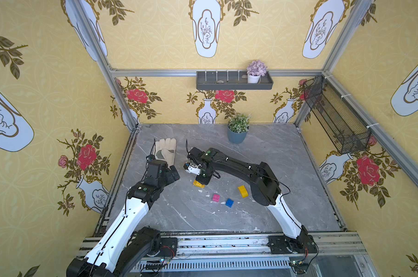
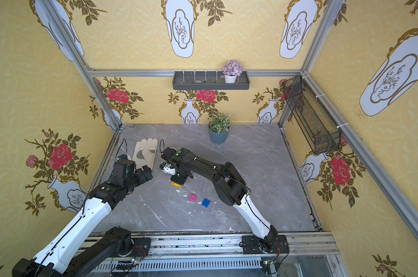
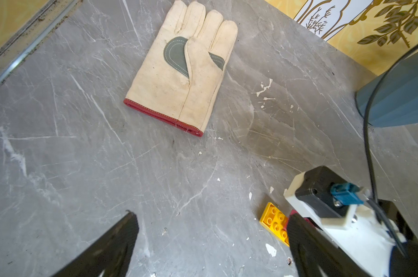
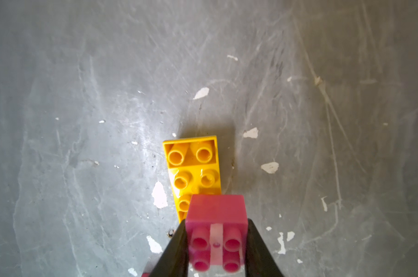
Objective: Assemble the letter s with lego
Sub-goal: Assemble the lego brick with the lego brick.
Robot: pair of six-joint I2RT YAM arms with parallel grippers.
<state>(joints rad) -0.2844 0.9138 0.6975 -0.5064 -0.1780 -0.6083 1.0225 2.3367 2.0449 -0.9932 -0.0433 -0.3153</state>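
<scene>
Grips a pink brick (image 4: 217, 211) tight in the right gripper (image 4: 216, 223), studs up, over one end of the yellow brick (image 4: 193, 163) on the table (image 1: 263, 167), likely to press it on as the S's first offset. Holds the left gripper (image 3: 211, 215) wide open and empty near the glove (image 3: 179, 72), apparently out of the way. Finds the yellow brick flat, studs up, long axis pointing straight away from the right gripper's jaws.

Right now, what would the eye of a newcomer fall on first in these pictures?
The right gripper, shut on a pink brick, holds it over one end of a yellow brick mid-table. A pale work glove lies far left, and three loose bricks, pink, blue and yellow, wait nearer the front.
</scene>
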